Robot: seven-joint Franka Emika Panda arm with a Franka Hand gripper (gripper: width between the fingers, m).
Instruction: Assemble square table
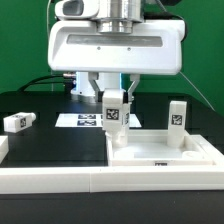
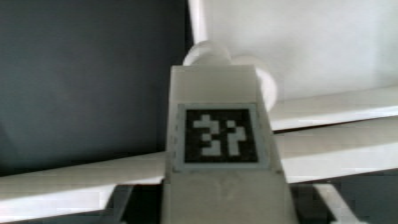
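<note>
Gripper (image 1: 113, 97) pinches upright leg (image 1: 113, 112) at table slab (image 1: 160, 150) corner — looks light, stiff, slick plastic — best held by flat sides up high, lower end free.

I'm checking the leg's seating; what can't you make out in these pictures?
- Exterior view: lower end of the short white tagged plastic leg in the end effector blends into the white square plastic slab; too small to judge seating.
- Wrist view: that blurred leg fills the middle of the frame, hiding part of its own lower end.
</note>
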